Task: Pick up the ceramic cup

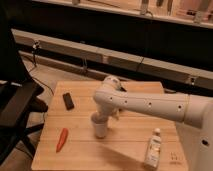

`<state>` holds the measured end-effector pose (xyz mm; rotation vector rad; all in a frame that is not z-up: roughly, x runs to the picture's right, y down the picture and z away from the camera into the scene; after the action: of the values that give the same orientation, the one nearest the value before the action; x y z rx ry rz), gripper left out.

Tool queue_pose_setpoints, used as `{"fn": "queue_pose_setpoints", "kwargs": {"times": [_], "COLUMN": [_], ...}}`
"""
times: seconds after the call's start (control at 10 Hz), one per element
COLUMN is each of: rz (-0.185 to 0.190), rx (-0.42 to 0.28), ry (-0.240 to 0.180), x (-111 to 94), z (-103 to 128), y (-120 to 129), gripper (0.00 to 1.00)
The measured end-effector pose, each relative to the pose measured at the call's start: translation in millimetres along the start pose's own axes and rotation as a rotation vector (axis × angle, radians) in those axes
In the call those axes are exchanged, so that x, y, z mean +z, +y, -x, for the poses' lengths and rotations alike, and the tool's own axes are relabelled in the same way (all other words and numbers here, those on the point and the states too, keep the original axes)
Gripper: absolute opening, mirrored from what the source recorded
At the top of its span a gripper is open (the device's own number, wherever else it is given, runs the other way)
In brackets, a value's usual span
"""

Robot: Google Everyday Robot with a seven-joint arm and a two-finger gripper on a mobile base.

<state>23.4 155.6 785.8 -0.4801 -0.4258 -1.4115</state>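
The ceramic cup is a small pale round cup standing upright near the middle of the wooden table. My white arm reaches in from the right and bends down over it. The gripper is at the end of the arm, right at the cup's rim and top. The arm's bulk hides the gripper's end and the cup's opening. The cup's base rests on the table.
A black rectangular object lies at the table's left back. A red-orange pepper-like thing lies at the front left. A tall white bottle stands at the front right. A black chair stands left of the table.
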Motion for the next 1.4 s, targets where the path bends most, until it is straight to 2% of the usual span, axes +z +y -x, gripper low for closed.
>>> {"fn": "queue_pose_setpoints", "kwargs": {"times": [0.2,0.3,0.4,0.7,1.0,1.1,1.2,1.4], "rz": [0.001,0.002,0.001,0.002,0.006,0.003,0.002,0.003], "rx": [-0.003,-0.007,-0.007,-0.007,-0.019,-0.017,-0.017,-0.015], "ry": [-0.001,0.001,0.002,0.001,-0.002,0.0,0.002,0.004], "x": [0.1,-4.7,-8.9,-17.2,-9.7,-12.4,-19.8,-41.9], "z": [-2.1,-6.1,-8.4,-11.9,-12.8,-15.1,-18.1,-24.7], "y": [-1.0,-1.8,-1.8,-0.4,-4.4,-4.2,-3.7,-2.6], "gripper": [0.67,0.66,0.61,0.3,0.27,0.19,0.11,0.07]}}
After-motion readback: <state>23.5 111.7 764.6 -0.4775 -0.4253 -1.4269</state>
